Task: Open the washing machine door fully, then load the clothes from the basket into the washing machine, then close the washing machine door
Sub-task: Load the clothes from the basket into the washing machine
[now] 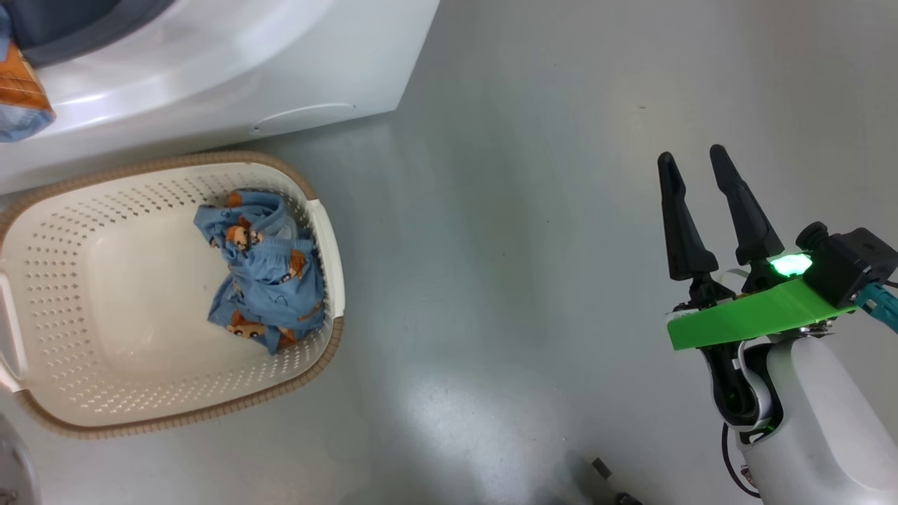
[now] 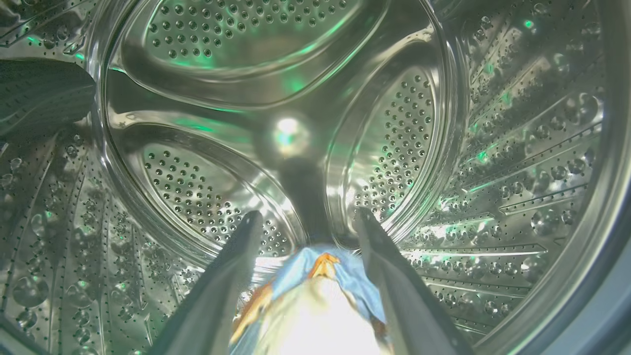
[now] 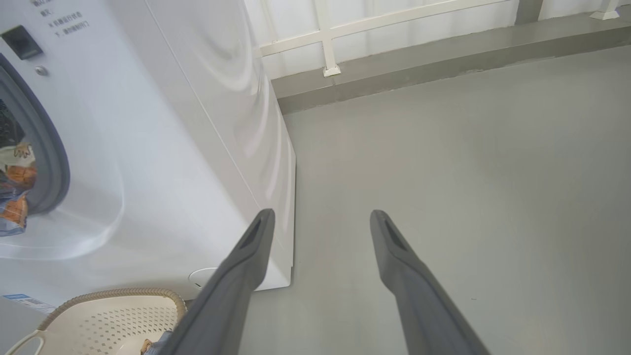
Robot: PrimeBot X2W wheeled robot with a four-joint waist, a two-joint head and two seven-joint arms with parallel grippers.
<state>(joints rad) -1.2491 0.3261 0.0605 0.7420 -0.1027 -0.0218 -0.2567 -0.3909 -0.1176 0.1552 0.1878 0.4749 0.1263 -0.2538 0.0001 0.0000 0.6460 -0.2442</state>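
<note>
Clothes (image 1: 263, 270) bunched at the basket's (image 1: 175, 158) right edge; left claw (image 2: 309, 214) open inside the washing machine (image 1: 280, 63) drum (image 2: 222, 74) — blue garment (image 2: 320, 268) between its fingers (image 2: 394, 286); right claw (image 1: 691, 156) open too.

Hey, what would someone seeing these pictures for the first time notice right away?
The gleaming steel drum in the left wrist view, with a blue and orange garment between the left gripper's spread fingers. In the head view, the cream basket at left holds blue bear-print clothes, and the right gripper on its bright green mount hangs open over grey floor at right.
</note>
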